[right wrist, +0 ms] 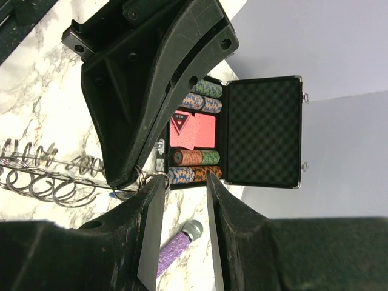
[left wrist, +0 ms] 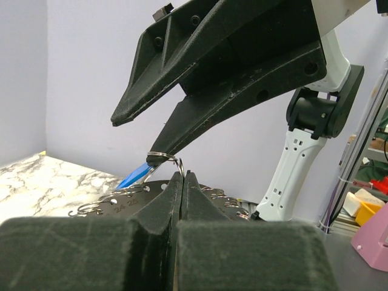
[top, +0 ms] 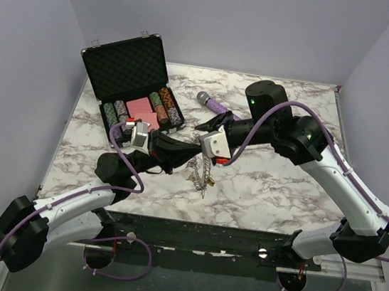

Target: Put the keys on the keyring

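My left gripper (top: pixel 183 151) (left wrist: pixel 183 176) is shut on a small split ring (left wrist: pixel 176 161) that carries a blue key (left wrist: pixel 134 177). It holds this above the table centre. My right gripper (top: pixel 197 135) (right wrist: pixel 182 185) is open. The tip of its lower finger (left wrist: pixel 159 153) pokes into that same split ring. The keyring (top: pixel 202 169) hangs below the two grippers with keys dangling from it. It shows as a flat toothed plate just behind my left jaws (left wrist: pixel 115 203) and as wire loops in the right wrist view (right wrist: pixel 42 185).
An open black case (top: pixel 129 72) (right wrist: pixel 260 133) with poker chips (top: pixel 141 113) and pink cards sits at the back left. A purple microphone (top: pixel 214 105) (right wrist: pixel 176 248) lies behind the grippers. Marble tabletop (top: pixel 281 193) with grey walls around it.
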You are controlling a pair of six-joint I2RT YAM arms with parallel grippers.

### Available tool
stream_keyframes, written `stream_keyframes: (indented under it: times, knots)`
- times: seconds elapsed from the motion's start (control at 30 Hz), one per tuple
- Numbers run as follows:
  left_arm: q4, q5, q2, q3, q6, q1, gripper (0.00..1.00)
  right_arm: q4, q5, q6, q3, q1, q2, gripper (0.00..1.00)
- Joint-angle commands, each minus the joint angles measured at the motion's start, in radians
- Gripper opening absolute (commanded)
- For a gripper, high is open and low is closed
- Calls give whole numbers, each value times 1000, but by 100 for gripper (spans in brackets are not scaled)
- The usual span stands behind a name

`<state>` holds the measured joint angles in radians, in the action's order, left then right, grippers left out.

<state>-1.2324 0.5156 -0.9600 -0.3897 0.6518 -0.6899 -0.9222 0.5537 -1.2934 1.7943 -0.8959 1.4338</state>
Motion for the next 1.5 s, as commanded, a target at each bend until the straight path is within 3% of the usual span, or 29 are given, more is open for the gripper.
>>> stream_keyframes:
  times: [0.0,0.2,0.53,0.83,1.13,1.47]
  knots:
    - [-366,35,43,-5,19,-26,0,20,-104,-20,14,9,19,41]
    - [-366,44,38,-6,28,-26,0,20,-68,-3,8,9,19,38]
    - [-365,63,40,0,34,-25,0,-9,20,-18,-3,9,4,12]
    - [-365,110,41,-1,37,-16,0,-15,81,17,-18,9,-21,2]
    - [-365,190,43,-8,66,9,0,76,78,95,-67,8,-59,0]
    - [-365,282,15,-52,141,21,0,100,167,-59,-185,2,-136,0]
